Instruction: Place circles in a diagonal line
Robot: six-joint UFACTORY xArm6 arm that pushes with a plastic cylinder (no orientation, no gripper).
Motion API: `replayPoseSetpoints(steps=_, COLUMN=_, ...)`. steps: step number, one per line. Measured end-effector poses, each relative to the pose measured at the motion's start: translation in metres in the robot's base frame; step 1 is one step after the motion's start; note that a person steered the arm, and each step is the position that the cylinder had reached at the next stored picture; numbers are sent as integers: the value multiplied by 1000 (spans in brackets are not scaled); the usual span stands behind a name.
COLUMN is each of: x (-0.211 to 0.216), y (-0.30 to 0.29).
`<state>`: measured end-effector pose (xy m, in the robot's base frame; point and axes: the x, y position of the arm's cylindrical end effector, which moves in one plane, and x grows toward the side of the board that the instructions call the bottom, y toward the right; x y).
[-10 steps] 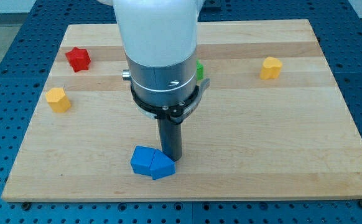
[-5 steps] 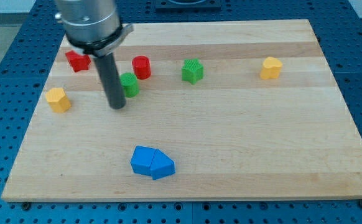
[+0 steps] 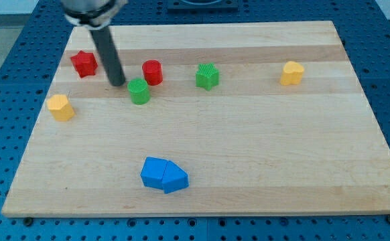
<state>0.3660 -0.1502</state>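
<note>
Now moving, my tip [image 3: 117,83] just left of green circle [image 3: 139,91], near red circle [image 3: 153,71]. Likely needed a nudge next; rod end effector clamped nothing.

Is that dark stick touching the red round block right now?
No, my tip sits apart from the red cylinder, off to its left near the green cylinder.

The red circle [image 3: 152,71] and the green circle [image 3: 139,91] are short upright cylinders near the worktop's upper left, the green just below-left of the red, nearly touching it.
</note>
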Motion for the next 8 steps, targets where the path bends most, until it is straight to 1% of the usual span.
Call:
replayPoseSetpoints(steps=2, x=-29, y=102)
replayPoseSetpoints(steps=3, x=-34, y=134)
replayPoseSetpoints(steps=5, x=-30, y=74)
replayPoseSetpoints(steps=6, x=-58, y=102)
replayPoseSetpoints(steps=7, x=-87, y=165)
replayPoseSetpoints(steps=8, x=-89, y=189)
